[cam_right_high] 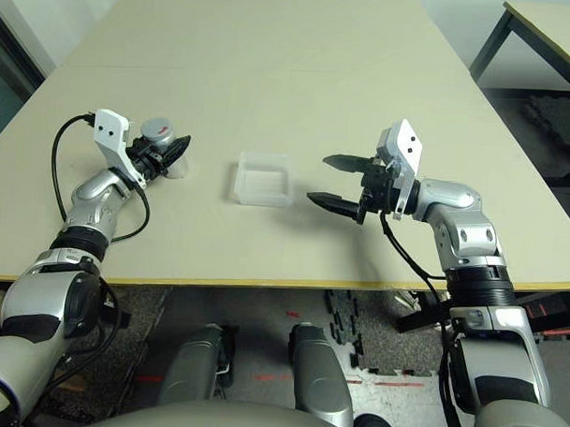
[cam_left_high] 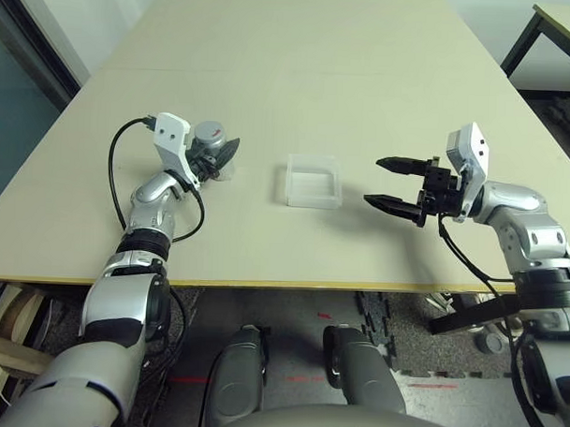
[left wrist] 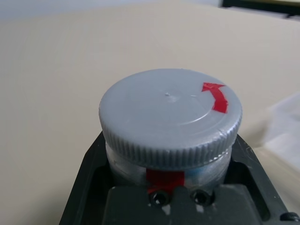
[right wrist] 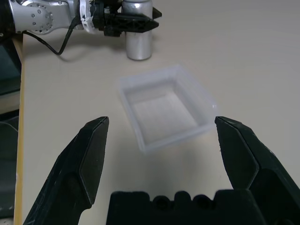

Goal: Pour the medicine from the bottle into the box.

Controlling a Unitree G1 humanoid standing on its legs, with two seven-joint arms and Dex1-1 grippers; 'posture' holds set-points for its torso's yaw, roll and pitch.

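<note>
Left gripper (cam_left_high: 215, 157), at the near left of the table (cam_left_high: 299, 73), is clamped on the bottle (right wrist: 138, 35): its two black fingers close around the bottle just under the cap (left wrist: 171, 115), as the left wrist view shows from close up. Bottle: upright, with its base at the table surface in the right wrist view; whether it rests there or is just raised cannot be told. The grey ribbed cap is still on and carries a red arrow mark on its top. A strip of red label shows below the cap rim between the fingers.

Right gripper (cam_left_high: 389, 184), at the near right, hangs above the table with its fingers spread wide apart and nothing between them. It points across toward the middle of the table.

Box (cam_left_high: 313, 181): a shallow clear plastic tray with rounded corners, lying flat on the table between the two grippers. It stands apart from the bottle on its left and apart from the right fingertips (cam_left_high: 372, 200), which are near its right edge. Its floor looks bare.

Medicine: not visible, since the bottle is capped.
</note>
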